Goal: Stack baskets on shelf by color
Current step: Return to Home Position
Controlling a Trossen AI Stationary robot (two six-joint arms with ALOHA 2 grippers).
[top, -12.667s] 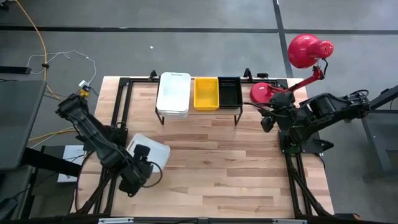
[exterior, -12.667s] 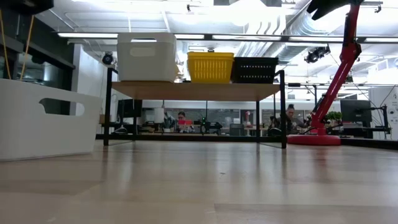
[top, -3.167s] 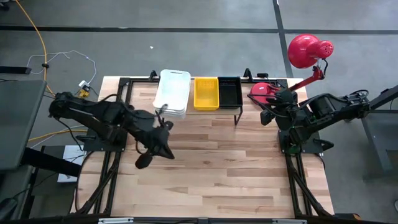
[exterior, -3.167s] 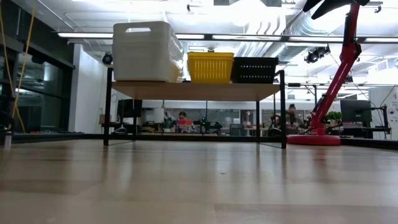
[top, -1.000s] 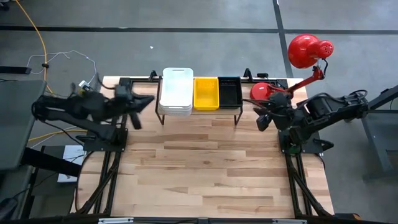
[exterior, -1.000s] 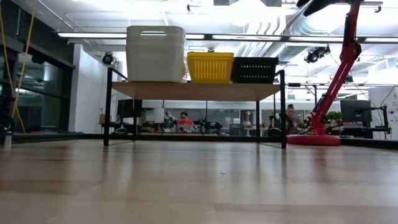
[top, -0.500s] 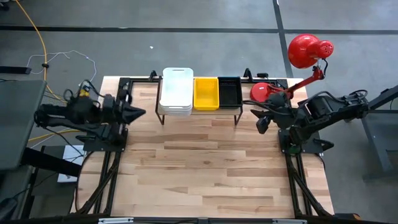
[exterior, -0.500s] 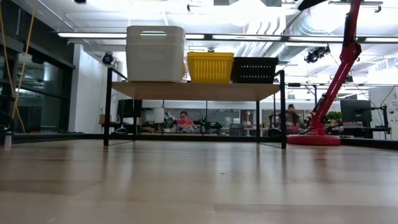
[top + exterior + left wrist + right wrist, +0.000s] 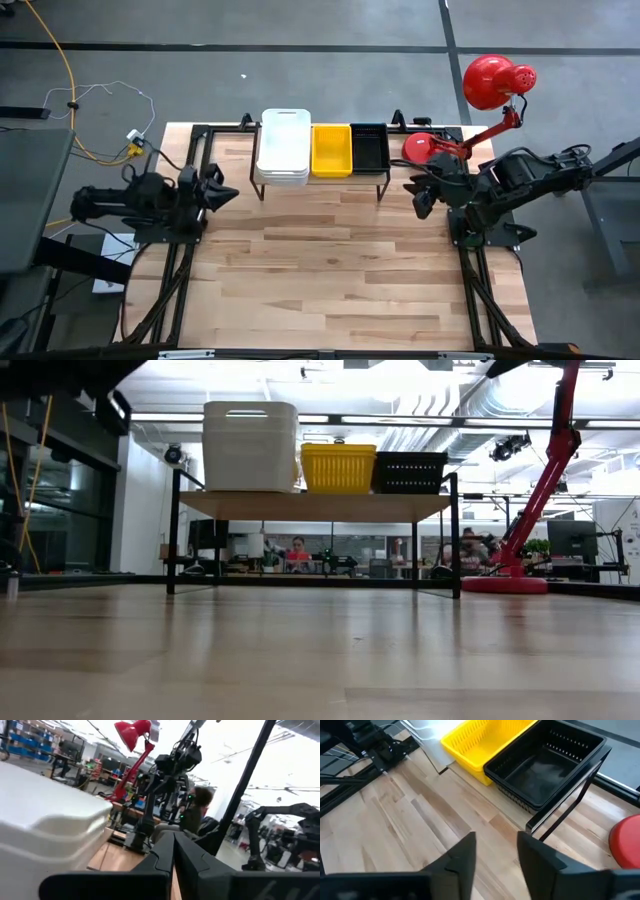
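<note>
Overhead, a pale table (image 9: 330, 270) of narrow glued wood strips sits inside a black metal frame, with one dark jointed arm at each side. At the far left, a thin yellow cable (image 9: 68, 70) trails over the grey floor. The left arm is held folded high at the table's left edge. The left gripper (image 9: 228, 190) points right toward the shelf and touches nothing. In its wrist view the two smooth dark fingers (image 9: 160, 857) press together with only a seam between them, and they hold nothing.

The shelf (image 9: 315, 506) stands at the far middle of the table. It is a light wood plank on thin black tube legs. Three lots of baskets sit on it in a row, side by side. On the left are the white baskets (image 9: 283, 145), solid and smooth-walled with rounded corners, nested into a tall stack with a handle slot near the rim. In the middle is the yellow basket (image 9: 331, 148), shallow with fine mesh walls. On the right is the black basket (image 9: 369, 146), also mesh-walled and the same shape.

Right of the shelf, the right gripper (image 9: 418, 196) hangs above the table, well apart from the baskets. Its wrist view shows the fingers (image 9: 462, 855) spread, with bare wood between them. Just behind it stands a glossy red lamp (image 9: 497, 80) with a round base and a bulbous head.
</note>
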